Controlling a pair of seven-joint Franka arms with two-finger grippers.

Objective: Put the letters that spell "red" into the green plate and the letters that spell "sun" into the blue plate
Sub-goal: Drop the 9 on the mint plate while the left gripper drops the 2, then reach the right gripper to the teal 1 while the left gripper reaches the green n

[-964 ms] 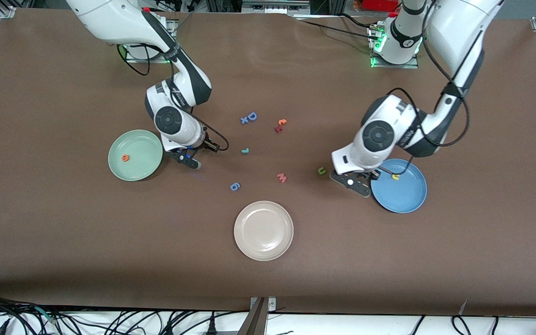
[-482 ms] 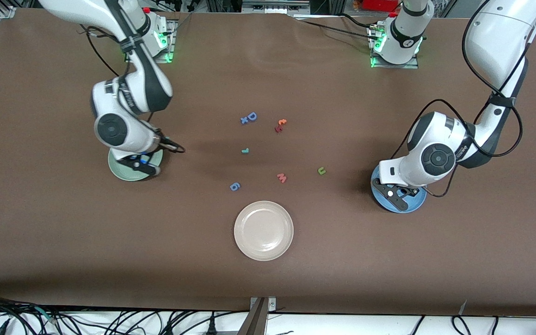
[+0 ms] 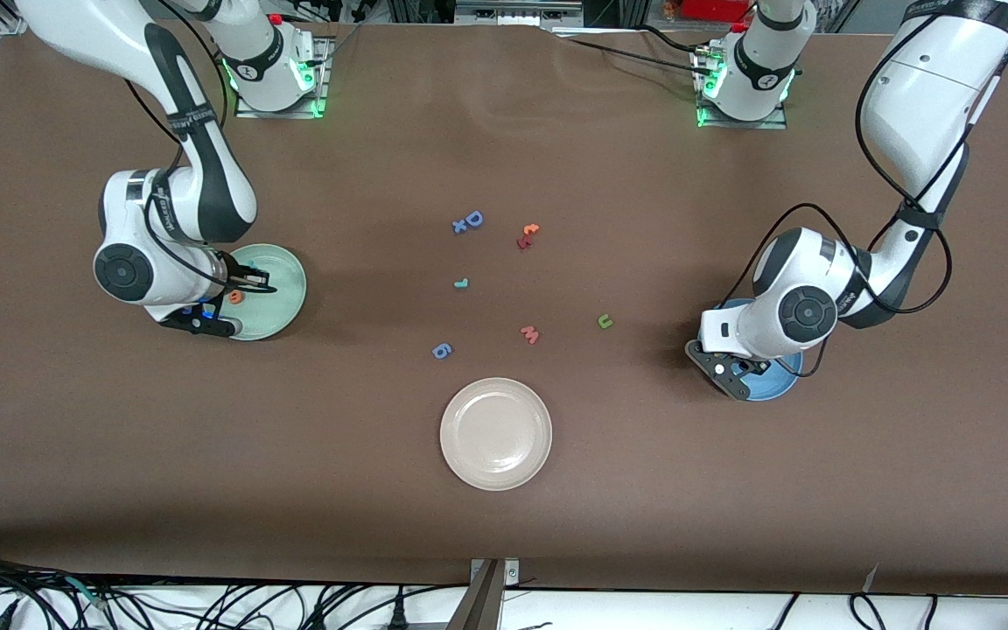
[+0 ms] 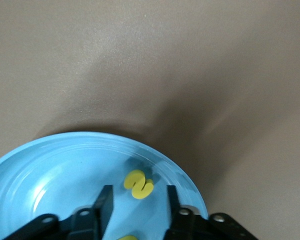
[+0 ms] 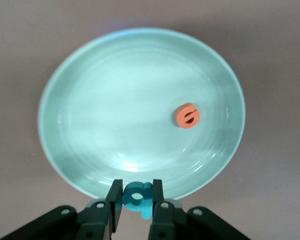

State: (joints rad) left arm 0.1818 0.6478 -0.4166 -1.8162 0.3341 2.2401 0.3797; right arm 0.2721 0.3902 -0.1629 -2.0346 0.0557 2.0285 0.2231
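The right pincer (image 5: 136,205) hangs over the edge of the green plate (image 3: 285,306) pinching the teal d (image 5: 138,198), with the orange e (image 5: 186,115) already lying in that plate. The left pincer (image 4: 136,205) hovers over the blue plate (image 4: 65,165) with its fingers spread, the yellow s (image 4: 138,184) lying loose on the plate between them and another yellow letter (image 4: 126,237) peeking beside it. Out on the desk (image 3: 504,507), the teal r (image 3: 461,283) and the olive n (image 3: 605,321) sit near the middle, well apart from both plates.
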